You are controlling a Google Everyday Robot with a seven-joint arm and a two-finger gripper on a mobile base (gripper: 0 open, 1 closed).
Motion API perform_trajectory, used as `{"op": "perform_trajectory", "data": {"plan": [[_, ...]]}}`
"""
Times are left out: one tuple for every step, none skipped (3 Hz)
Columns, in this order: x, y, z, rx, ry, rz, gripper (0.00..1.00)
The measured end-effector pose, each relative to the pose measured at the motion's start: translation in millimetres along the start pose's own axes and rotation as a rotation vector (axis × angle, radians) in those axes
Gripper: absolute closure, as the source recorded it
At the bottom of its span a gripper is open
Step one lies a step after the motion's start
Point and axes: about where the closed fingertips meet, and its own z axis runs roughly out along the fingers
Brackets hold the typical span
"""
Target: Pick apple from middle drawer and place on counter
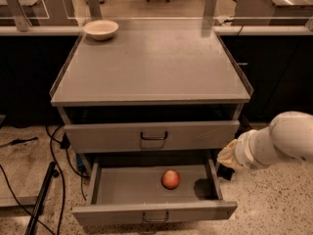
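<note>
Inside the middle drawer (117,185), which stands pulled out, your apple (170,178) lies on the bare grey floor, a little right of the drawer's centre and touching none of its walls. Your pincer (225,170) hangs just outside the drawer's right wall, near its back corner, at the end of the white arm (288,141) reaching in from the right. It is mostly hidden behind the wrist's tan cover, so you cannot tell whether it is open or closed, and nothing shows in its hold.

Treat the apple as light, firm and round. It should bear a moderate squeeze, but its smooth skin may slip, and it will likely roll if nudged off-centre. Take it across its widest part, coming straight down from above. Mind the upper drawer's front (151,136), which stands over the back of the middle drawer and narrows your headroom there.

Above the drawer, the bench (156,67) is where the apple goes. A cream bowl (100,29) sits at its far left corner, well away from the drawer, so the near part suits the set-down.
</note>
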Motion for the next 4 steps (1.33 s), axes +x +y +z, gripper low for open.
{"op": "perform_trajectory", "data": {"plan": [[14, -1, 60, 0.014, -0.082, 0.041, 1.0], [22, 7, 126, -0.023, -0.147, 0.078, 1.0], [30, 17, 146, -0.055, -0.153, 0.097, 1.0], [30, 18, 147, -0.056, -0.151, 0.097, 1.0]]}}
